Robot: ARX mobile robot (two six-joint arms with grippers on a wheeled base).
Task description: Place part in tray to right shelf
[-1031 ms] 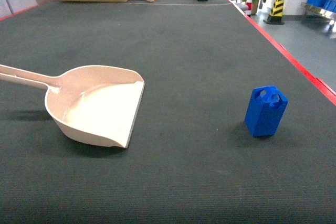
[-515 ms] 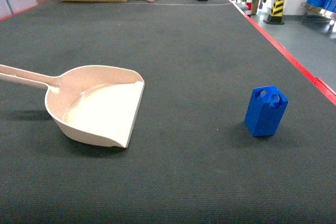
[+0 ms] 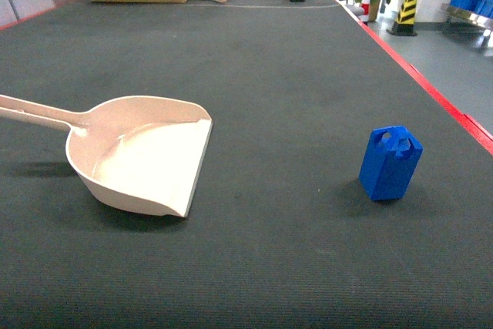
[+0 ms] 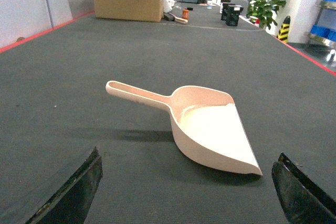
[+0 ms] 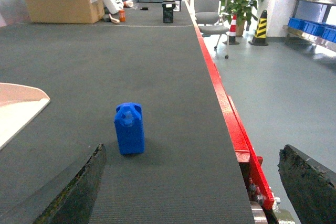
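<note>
handle of the tray [image 3: 139, 156] runs off the left edge of the head view, so its end shows only from the left wrist, where the whole beige scoop [image 4: 207, 127] lies on dark ribbed matting [image 3: 269, 82] with its flat lip facing right. neither arm appears in the head view. left gripper [image 4: 189, 192] is seen only as two black finger tips at the bottom corners, spread wide with the tray between them farther off. right gripper [image 5: 199, 187] is likewise just two dark tips, held wide apart and holding nothing. part [image 3: 390, 163], a glossy bright blue plastic block with round holes near its top, stands upright on the matting well to the right of the tray, near the red edge strip [image 5: 231, 119]. blue bins on a steel rack [image 5: 315, 9] are cut off at far right.
</note>
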